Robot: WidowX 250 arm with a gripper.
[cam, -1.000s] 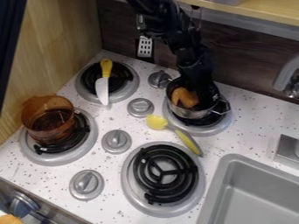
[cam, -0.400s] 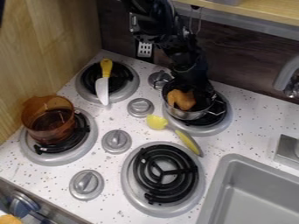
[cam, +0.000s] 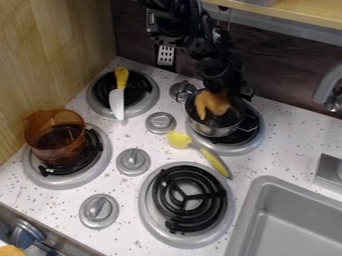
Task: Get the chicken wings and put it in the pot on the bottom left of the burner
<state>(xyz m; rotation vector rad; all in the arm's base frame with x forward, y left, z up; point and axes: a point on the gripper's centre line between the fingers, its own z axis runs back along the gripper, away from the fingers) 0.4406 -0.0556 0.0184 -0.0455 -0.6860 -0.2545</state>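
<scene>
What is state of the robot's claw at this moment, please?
Claw: closed on the chicken wings, holding them by their upper end at the metal pot.

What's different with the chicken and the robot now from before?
The gripper went up, and the chicken came higher over the silver pot too. It looks picked up, but the grip is hard to see. The knife, yellow tool and orange pot stayed put.

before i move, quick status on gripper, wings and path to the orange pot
Gripper at rear of metal pot; chicken wings right by gripper, not in orange pot; metal pot's wall may block low sideways path.
</scene>
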